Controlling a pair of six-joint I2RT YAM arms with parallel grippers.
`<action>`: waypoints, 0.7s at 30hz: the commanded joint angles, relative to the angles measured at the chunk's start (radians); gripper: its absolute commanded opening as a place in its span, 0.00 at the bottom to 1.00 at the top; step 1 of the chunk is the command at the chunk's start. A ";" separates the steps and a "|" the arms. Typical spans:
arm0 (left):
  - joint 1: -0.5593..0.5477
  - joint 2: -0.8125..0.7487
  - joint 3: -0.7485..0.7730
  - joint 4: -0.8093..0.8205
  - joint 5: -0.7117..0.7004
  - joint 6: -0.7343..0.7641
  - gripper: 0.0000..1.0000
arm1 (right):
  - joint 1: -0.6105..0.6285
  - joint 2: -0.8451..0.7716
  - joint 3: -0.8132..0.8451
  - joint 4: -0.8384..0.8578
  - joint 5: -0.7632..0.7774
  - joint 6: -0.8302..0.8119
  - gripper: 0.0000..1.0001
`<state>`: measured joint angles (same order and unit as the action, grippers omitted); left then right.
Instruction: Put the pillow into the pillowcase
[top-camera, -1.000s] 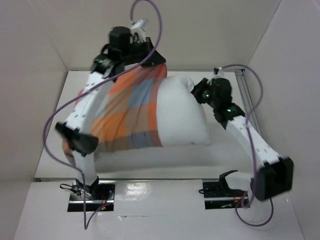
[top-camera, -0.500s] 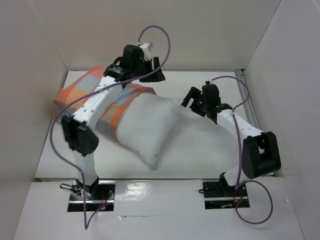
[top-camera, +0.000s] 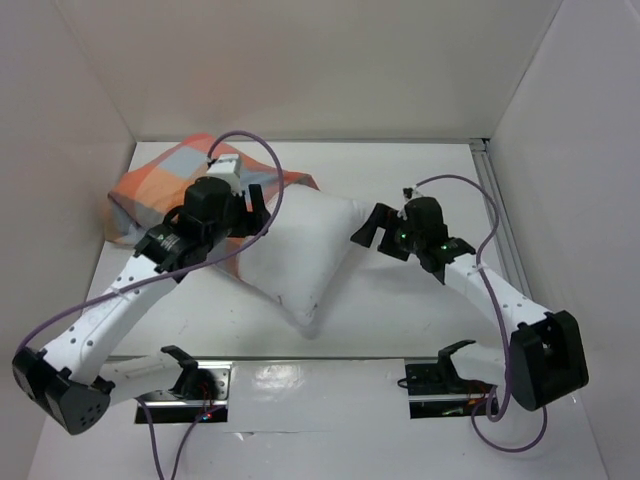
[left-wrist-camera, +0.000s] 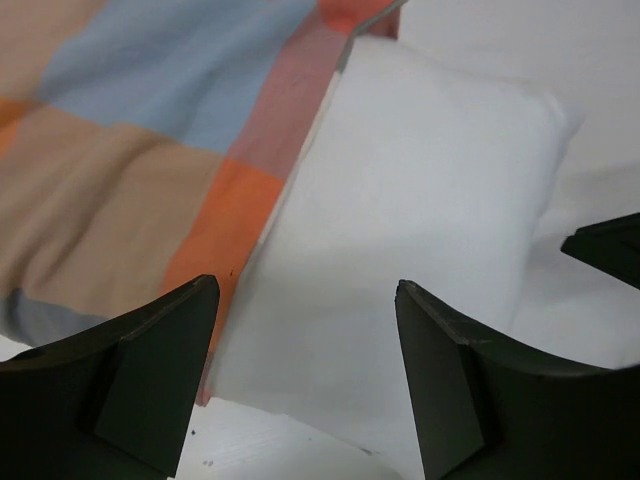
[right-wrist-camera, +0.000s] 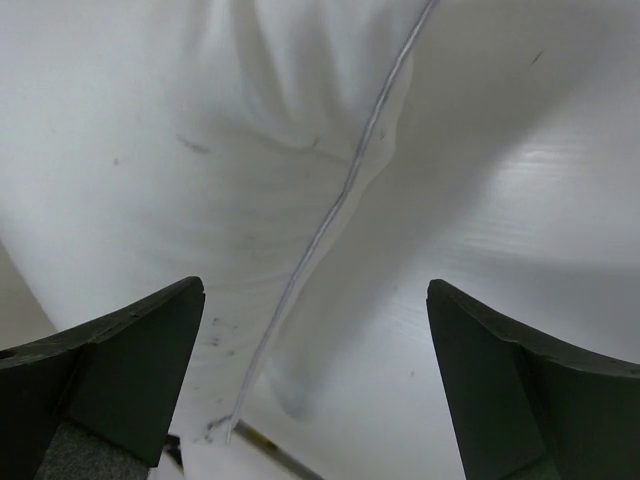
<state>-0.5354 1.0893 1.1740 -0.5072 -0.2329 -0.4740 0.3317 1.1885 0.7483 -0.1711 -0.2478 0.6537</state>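
Both arms have let go and lowered the load — left fingers (left-wrist-camera: 150, 360) and right fingers (right-wrist-camera: 120, 370) gape empty — leaving the pillow (top-camera: 305, 255) only part-way inside the pillowcase (top-camera: 160, 185), far left.

Overhead view faces down; wrist views close, sharing pillow (top-camera: 305, 250).
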 joint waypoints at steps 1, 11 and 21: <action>0.000 0.040 -0.025 0.012 -0.057 -0.009 0.85 | 0.059 0.031 -0.007 0.048 -0.050 0.030 1.00; 0.000 0.119 -0.046 -0.039 -0.302 -0.014 0.78 | 0.082 0.120 -0.017 0.159 -0.186 0.040 1.00; 0.009 0.267 0.064 -0.053 -0.078 0.000 0.00 | 0.233 0.339 0.112 0.311 -0.192 0.078 0.84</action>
<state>-0.5285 1.3453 1.1633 -0.5854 -0.4606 -0.4740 0.5423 1.4864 0.7830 0.0189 -0.4282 0.7090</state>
